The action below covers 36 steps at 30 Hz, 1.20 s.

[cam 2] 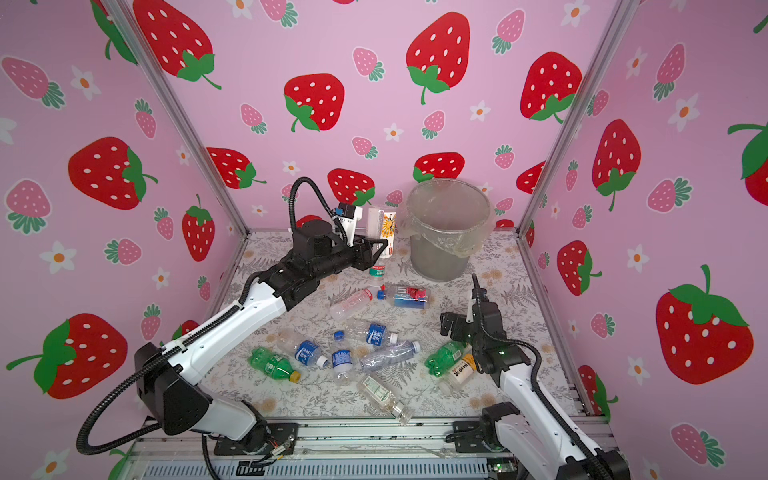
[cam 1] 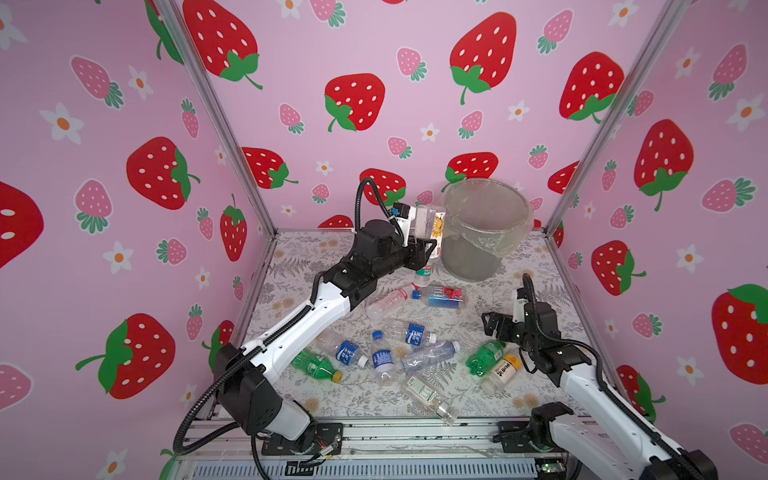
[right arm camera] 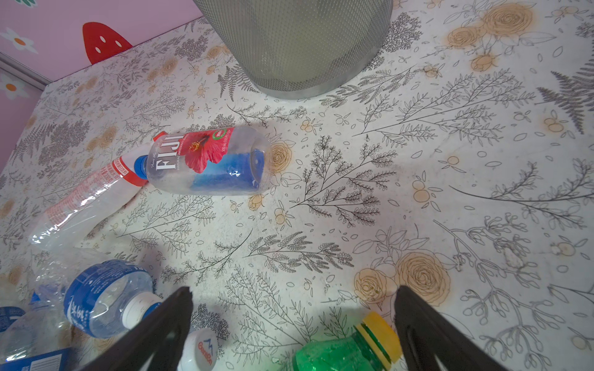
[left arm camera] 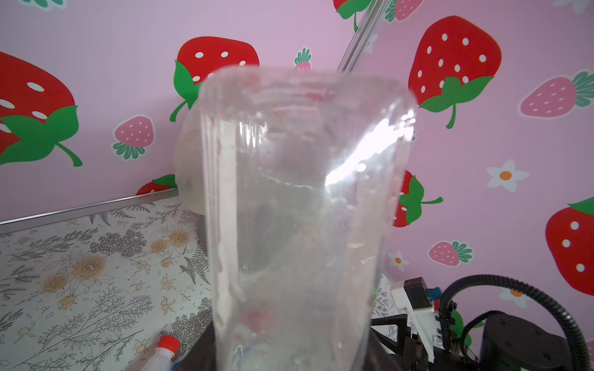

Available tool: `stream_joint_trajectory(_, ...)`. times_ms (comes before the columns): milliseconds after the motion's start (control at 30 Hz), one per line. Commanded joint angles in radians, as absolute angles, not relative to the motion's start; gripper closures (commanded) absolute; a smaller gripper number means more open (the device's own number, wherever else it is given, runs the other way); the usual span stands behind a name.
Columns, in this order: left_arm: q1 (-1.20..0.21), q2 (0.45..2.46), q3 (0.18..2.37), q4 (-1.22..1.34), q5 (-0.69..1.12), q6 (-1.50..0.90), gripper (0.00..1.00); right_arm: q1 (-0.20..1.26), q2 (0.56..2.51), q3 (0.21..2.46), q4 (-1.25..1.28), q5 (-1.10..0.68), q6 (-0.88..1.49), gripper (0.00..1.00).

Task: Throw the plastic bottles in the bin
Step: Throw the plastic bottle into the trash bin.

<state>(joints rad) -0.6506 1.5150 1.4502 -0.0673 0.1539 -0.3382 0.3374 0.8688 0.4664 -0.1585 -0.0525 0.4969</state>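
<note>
My left gripper (cam 1: 428, 249) (cam 2: 380, 249) is shut on a clear bottle with a sunflower label (cam 1: 430, 222) (left arm camera: 299, 208), held upright in the air just left of the bin's rim. The bin (cam 1: 486, 228) (cam 2: 449, 232) is grey mesh with a clear liner and stands at the back. Several plastic bottles lie on the table, among them a Fiji bottle (right arm camera: 209, 160) and a blue-labelled one (cam 1: 382, 359). My right gripper (cam 1: 494, 326) (right arm camera: 294, 290) is open, low over a green bottle with a yellow cap (right arm camera: 347, 350) (cam 1: 484, 357).
Another green bottle (cam 1: 316, 365) lies beside my left forearm. A red-capped bottle (cam 1: 388, 301) and a white-labelled bottle (cam 1: 428, 397) lie loose on the floral tablecloth (cam 1: 523, 291). Pink strawberry walls and metal posts (cam 1: 582, 174) enclose three sides.
</note>
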Motion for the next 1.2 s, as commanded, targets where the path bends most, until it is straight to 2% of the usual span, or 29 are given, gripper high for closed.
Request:
stream_joint_trajectory(0,-0.668,1.555,1.554,-0.027,0.07,-0.352,0.49,0.338,0.866,0.463,-0.172,-0.037,0.494,0.0)
stream_joint_trajectory(133,-0.694,1.634,1.663,0.025,0.032,-0.353,0.46,0.337,0.853,0.467,-0.174,-0.034,0.504,0.0)
stream_joint_trajectory(233,-0.702,1.75,1.837,0.004,0.026,-0.366,0.46,0.337,0.841,0.471,-0.176,-0.037,0.516,0.0)
stream_joint_trajectory(300,-0.706,1.863,2.021,-0.054,0.014,-0.383,0.46,0.338,0.834,0.477,-0.179,-0.037,0.521,0.0)
stream_joint_trajectory(433,-0.708,2.203,2.594,-0.24,-0.013,-0.4,0.42,0.338,0.831,0.497,-0.186,-0.024,0.527,0.0)
stream_joint_trajectory(467,-0.707,2.296,2.724,-0.251,-0.042,-0.412,0.28,0.337,0.83,0.5,-0.186,-0.021,0.529,0.01)
stream_joint_trajectory(500,-0.706,2.369,2.815,-0.247,-0.066,-0.429,0.08,0.337,0.827,0.502,-0.186,-0.018,0.532,0.01)
stream_joint_trajectory(533,-0.705,2.424,2.872,-0.233,-0.076,-0.437,0.01,0.338,0.824,0.503,-0.187,-0.015,0.536,0.01)
stream_joint_trajectory(600,-0.705,2.435,2.841,-0.191,-0.066,-0.436,0.01,0.336,0.813,0.504,-0.193,-0.014,0.54,0.01)
stream_joint_trajectory(733,-0.712,2.275,2.521,-0.075,-0.055,-0.401,0.01,0.336,0.785,0.492,-0.201,-0.012,0.545,0.01)
stream_joint_trajectory(1167,-0.693,1.815,2.134,-0.296,-0.168,-0.298,0.01,0.336,0.775,0.484,-0.201,-0.037,0.546,0.01)
